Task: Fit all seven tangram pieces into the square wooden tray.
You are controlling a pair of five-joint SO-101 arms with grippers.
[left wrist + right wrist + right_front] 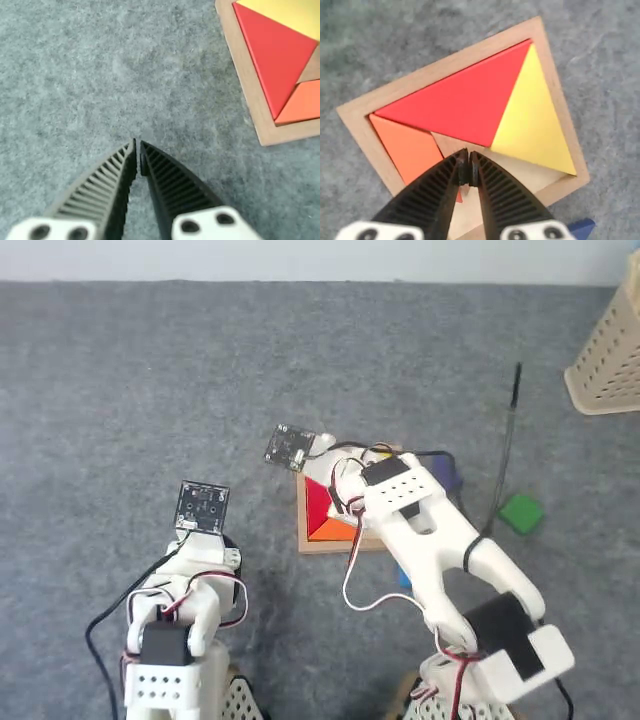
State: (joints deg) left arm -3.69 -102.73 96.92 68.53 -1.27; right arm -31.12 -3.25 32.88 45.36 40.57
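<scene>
Our right gripper (468,169) hangs with its tips pressed together and nothing pinched between them. It sits over a small wood-coloured piece in the middle of the tray (360,117), just at the point where the seated pieces meet. Inside the tray lie a red triangle (465,97), a yellow triangle (530,120), an orange piece (407,147) and the wood-coloured one, flat and edge to edge. A blue piece (581,226) lies just outside a tray corner, and a green piece (521,512) lies well off the tray on the carpet.

Our left gripper (138,150), tips likewise closed on nothing, hovers over the carpet beside the tray.

We judge four pieces seated and three to go. To do this well, we should rise straight off the tray so the tips do not drag the red triangle, and spread the fingers before descending on a loose piece.
</scene>
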